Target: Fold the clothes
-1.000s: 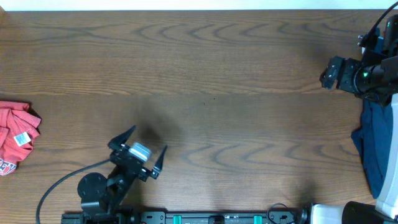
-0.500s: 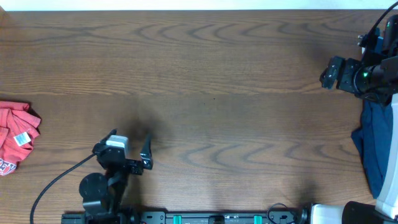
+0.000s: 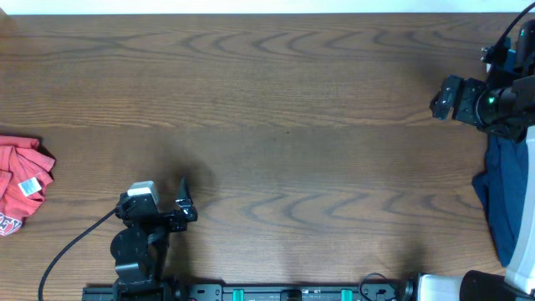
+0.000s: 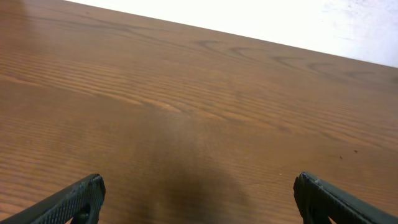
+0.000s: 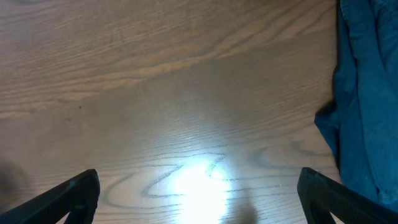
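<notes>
- Judging from how the clothes lie, I think the folding is at its beginning, or between two garments: nothing is spread out in the middle of the worktop (image 3: 292,84).
- My left tool (image 4: 198,186) has its fingers wide apart and holds nothing. It hangs over bare wood near the front edge of the worktop, toward the left end.
- My right tool (image 5: 199,180) also stands apart and empty, high over the wood near the right edge of the worktop.
- The coral-red T-shirt (image 3: 21,184) lies in a bunch at the left edge of the worktop, with its white neck label (image 3: 30,186) showing on top. Part of it runs out of the picture, so I cannot tell if it is folded; what I see looks crumpled, not flat.
- The navy shirt (image 3: 501,201) lies rumpled at the right edge of the worktop, just beside my right tool and not touched by it. It is clearly not folded.
- I see no small black garment anywhere on the worktop.
- What is left, in my opinion: bring one garment to the free middle of the worktop, flatten it, fold it, then do the same with the other.
</notes>
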Robot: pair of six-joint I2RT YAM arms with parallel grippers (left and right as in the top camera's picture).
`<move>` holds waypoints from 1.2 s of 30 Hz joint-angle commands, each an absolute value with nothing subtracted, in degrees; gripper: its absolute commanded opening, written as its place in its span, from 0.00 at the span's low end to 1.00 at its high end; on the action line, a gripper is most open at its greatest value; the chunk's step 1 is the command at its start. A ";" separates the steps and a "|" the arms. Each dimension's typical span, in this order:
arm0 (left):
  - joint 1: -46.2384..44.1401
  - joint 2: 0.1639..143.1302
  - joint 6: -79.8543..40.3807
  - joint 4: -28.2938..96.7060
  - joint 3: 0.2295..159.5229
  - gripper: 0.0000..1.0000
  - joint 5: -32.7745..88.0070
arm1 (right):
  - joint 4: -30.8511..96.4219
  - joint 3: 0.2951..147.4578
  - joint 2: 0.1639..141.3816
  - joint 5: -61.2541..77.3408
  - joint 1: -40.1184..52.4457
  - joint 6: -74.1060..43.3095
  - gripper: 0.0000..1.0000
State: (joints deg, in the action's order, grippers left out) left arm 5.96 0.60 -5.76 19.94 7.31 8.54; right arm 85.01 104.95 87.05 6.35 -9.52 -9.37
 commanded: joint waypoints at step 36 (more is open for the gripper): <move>6.20 0.21 -4.36 20.38 6.13 0.98 6.81 | 85.06 105.32 86.96 6.00 -9.69 -8.51 0.99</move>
State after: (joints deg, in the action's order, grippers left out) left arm 5.96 0.60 -5.06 19.94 7.31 8.14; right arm 85.01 104.95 87.05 6.37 -9.52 -9.37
